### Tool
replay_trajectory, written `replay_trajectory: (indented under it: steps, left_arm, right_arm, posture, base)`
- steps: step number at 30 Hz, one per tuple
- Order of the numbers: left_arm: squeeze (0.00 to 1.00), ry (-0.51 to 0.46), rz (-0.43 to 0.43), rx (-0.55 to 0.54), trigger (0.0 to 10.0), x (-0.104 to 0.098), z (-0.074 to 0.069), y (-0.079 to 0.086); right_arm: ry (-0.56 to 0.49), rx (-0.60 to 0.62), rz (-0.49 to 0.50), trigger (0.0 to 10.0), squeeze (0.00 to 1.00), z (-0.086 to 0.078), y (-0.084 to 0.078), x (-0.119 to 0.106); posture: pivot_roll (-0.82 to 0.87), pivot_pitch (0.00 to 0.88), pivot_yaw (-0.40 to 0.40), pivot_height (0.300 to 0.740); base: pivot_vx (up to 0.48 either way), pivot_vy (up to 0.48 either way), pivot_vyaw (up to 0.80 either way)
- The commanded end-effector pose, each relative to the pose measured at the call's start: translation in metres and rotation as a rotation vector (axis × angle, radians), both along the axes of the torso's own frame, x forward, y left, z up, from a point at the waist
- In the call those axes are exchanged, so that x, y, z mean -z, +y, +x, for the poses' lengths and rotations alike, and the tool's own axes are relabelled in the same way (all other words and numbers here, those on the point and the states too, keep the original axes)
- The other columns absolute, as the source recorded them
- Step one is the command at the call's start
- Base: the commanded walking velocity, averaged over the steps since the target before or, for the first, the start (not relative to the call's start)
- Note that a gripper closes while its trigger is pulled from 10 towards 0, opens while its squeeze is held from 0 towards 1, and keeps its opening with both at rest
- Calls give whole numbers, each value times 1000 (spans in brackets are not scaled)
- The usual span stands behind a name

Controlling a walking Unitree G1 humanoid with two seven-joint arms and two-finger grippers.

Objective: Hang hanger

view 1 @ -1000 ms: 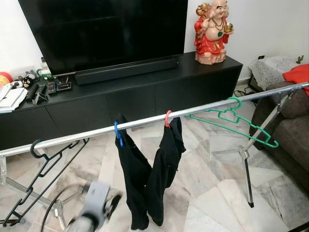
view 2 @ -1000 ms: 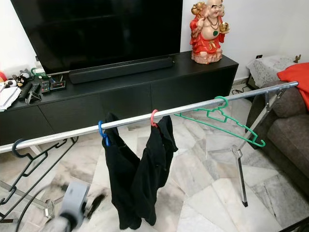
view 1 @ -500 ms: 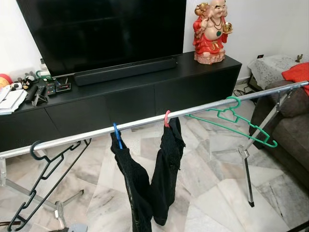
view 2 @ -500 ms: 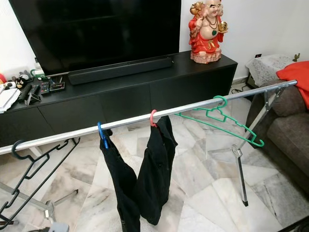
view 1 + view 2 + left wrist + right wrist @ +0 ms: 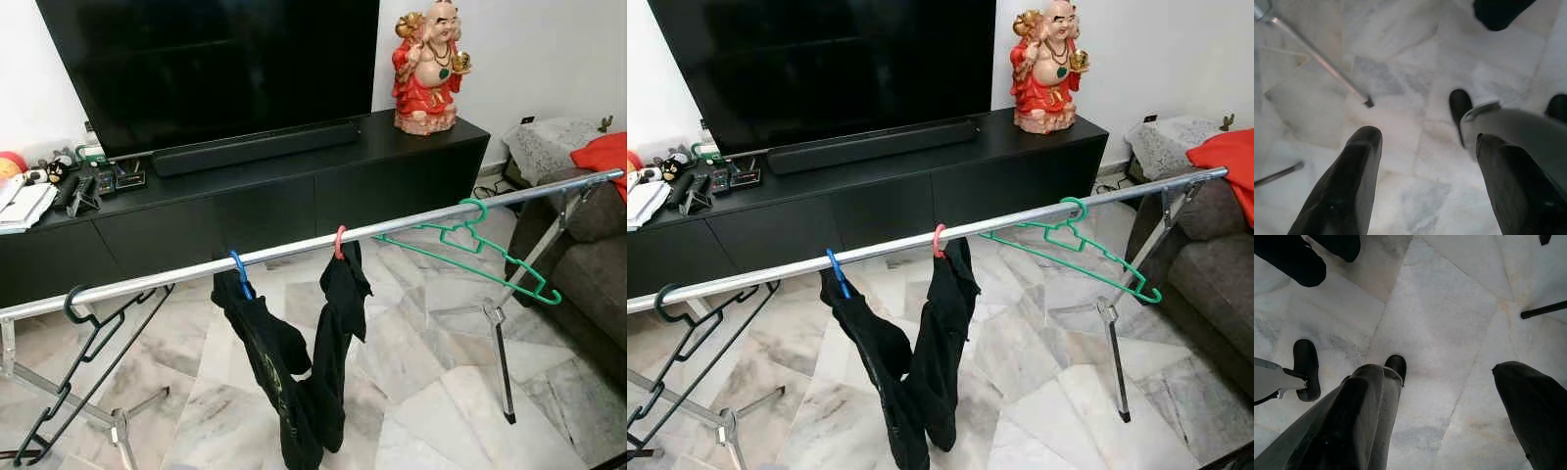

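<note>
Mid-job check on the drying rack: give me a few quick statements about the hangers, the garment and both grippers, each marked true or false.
1. The green hanger hangs empty on the rail. True.
2. The black garment is draped over the sofa. False: it hangs from the rail by the blue hanger hook and the red hanger hook.
3. The left gripper is open and holds nothing, pointing at the marble floor. True.
4. The right gripper is clamped on a hanger. False: its fingers stand apart over the floor, with nothing between them.
5. The black hanger hangs at the rail's left end. True.
6. The statue stands on the floor. False: it stands on the black TV cabinet.
</note>
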State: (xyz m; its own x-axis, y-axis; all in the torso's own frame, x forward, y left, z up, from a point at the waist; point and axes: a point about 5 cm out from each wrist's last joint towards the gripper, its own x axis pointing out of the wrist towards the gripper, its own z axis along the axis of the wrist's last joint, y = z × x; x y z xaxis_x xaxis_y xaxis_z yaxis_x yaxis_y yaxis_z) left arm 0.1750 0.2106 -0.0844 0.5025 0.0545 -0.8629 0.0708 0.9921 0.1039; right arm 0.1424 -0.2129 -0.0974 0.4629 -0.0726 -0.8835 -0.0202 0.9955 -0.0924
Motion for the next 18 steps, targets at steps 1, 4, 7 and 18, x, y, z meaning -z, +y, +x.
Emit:
replay_trajectory:
  steps: [1,4,7,18]
  left_arm:
    - [0,16,-13,-24,10000,3,-6,1]
    - [0,38,2,-19,10000,7,-14,0]
    - [0,60,10,-23,10000,9,-21,1]
    - [0,77,6,-25,10000,12,-26,-1]
  right_arm:
    - [8,0,4,10000,0,-4,1,1]
    - [-5,-21,-12,10000,0,-2,1,1]
    - [-1,-19,-13,10000,0,-3,0,1]
    - [1,-26,-10,10000,0,-3,-1,1]
  posture:
    - [15,0,36,740]
    - [13,0,33,740]
    - [14,0,29,740]
    - [13,0,20,740]
  base:
    - [0,0,0]
    - [0,0,533]
    - [0,0,800]
    - [0,0,800]
